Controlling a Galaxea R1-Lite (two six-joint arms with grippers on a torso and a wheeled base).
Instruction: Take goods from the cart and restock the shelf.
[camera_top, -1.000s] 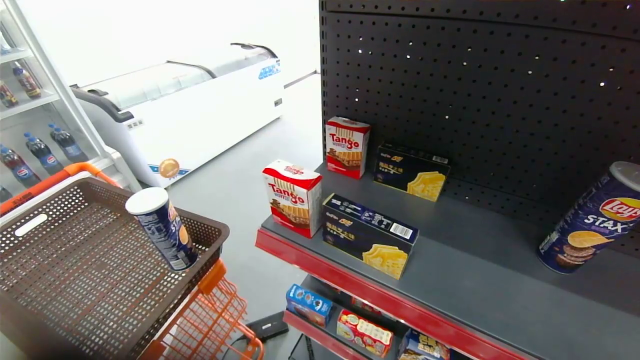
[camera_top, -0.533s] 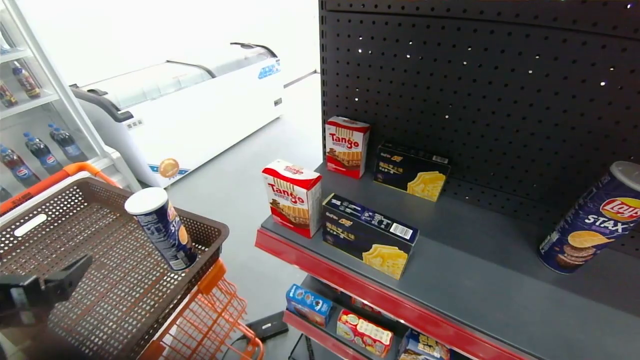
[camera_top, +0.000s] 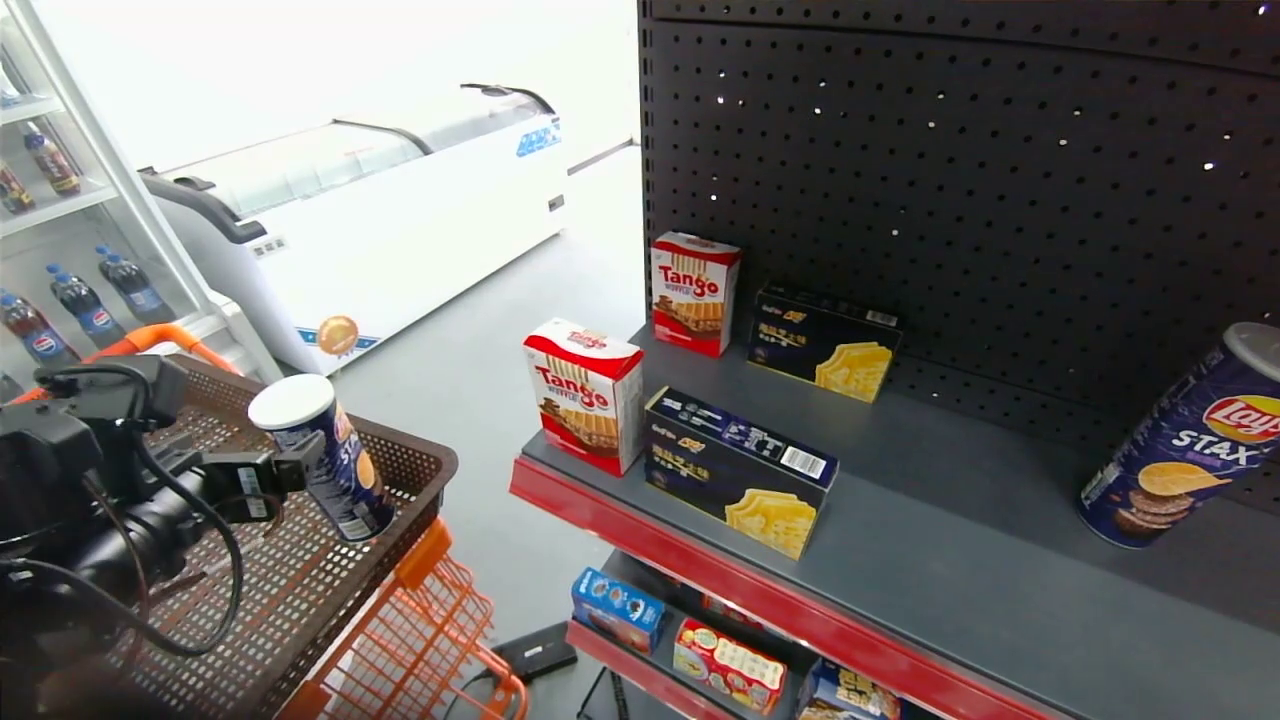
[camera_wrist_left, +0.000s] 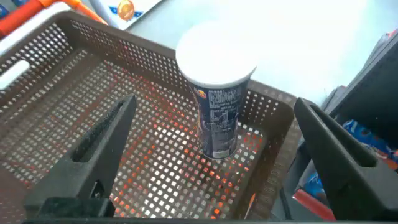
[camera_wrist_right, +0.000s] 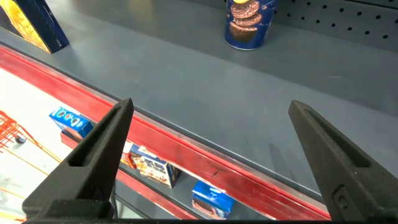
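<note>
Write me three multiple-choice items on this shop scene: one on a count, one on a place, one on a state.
1. How many red-and-white wafer boxes stand on the grey shelf board?
A) two B) one C) four
2. Where does the chip can nearest the left pincer stand?
A) on the grey shelf board B) in the brown basket on the cart C) on top of a wafer box
3. How is the left pincer?
A) shut on the chip can B) shut on nothing C) open

Key: 1 A, one box stands at the board's front edge and one farther back. 2 B, the can stands inside the basket's wall. 3 C, its fingers stand wide apart in the left wrist view.
</note>
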